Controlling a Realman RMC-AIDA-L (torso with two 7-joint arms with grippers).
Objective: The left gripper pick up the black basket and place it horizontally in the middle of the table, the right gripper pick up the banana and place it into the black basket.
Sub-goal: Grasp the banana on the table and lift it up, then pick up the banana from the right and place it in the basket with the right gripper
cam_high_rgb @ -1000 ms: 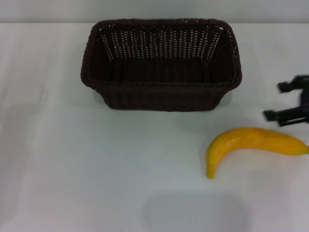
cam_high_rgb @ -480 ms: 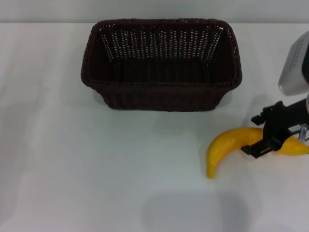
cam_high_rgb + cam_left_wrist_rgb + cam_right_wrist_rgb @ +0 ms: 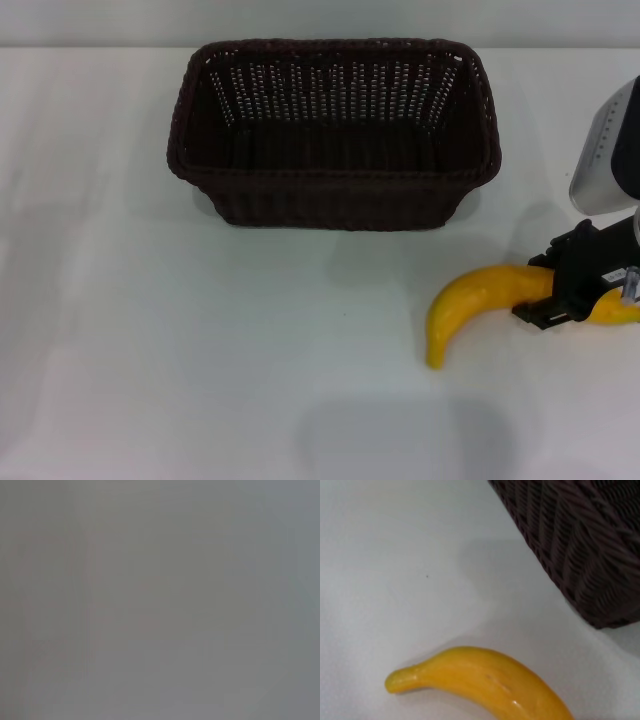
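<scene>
Our left wrist view gives only a flat grey blur, and we cannot find the left gripper in any picture. On the plain white smooth table (image 3: 150, 330), the dark brown-black rectangular woven basket (image 3: 333, 135) stands upright near the far edge, about midway across; its braided rim and slanted, perforated walls show clearly, but its floor is lost in shadow. In the right wrist view only one lower corner of its ribbed weave (image 3: 580, 545) appears, cut off by the frame. Toward the right edge lies the curved, glossy yellow banana (image 3: 478, 300), flat on the surface, well apart from the basket. Part of it is hidden behind the blocky black right gripper (image 3: 573, 288), which reaches in from the right edge under a bulky white-grey housing, itself cropped. We see its fingers spread to either side of the banana's thick part; whether they touch it, we cannot tell.
</scene>
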